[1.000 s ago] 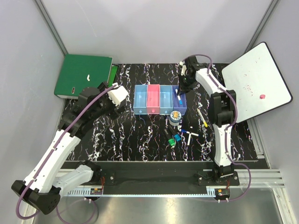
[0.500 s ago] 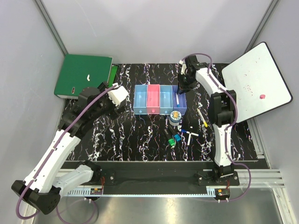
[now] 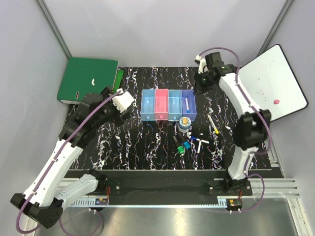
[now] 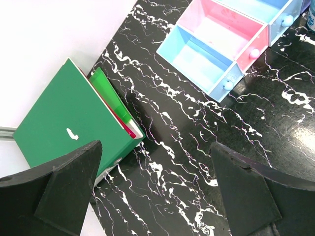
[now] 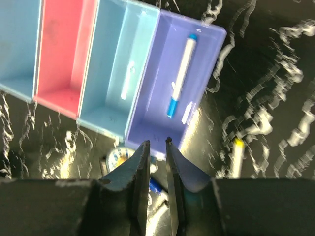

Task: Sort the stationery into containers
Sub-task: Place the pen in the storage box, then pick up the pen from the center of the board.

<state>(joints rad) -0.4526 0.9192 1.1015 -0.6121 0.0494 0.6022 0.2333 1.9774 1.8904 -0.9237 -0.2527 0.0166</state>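
**One pen binned, the rest loose on the table**

The black marbled table carries a black-rimmed whiteboard propped at its right edge. A green ring binder lies at its far left corner.

The left gripper hangs over the table between the binder and the bins, its fingers spread wide with nothing between them. The right gripper hangs near the far right end of the bins. Its fingers stand only a narrow gap apart and are empty.

The row of four bins sits mid-table: light blue, pink, light blue and purple-blue from left to right. A white pen with blue ends lies lengthwise in the purple-blue bin.

Just in front of that bin is the blue-rimmed tape roll. Nearer the arm bases lie two short black markers, one with a green cap and one with a blue cap, and loose thin pens. A yellow-tipped pen lies to the right of the roll.
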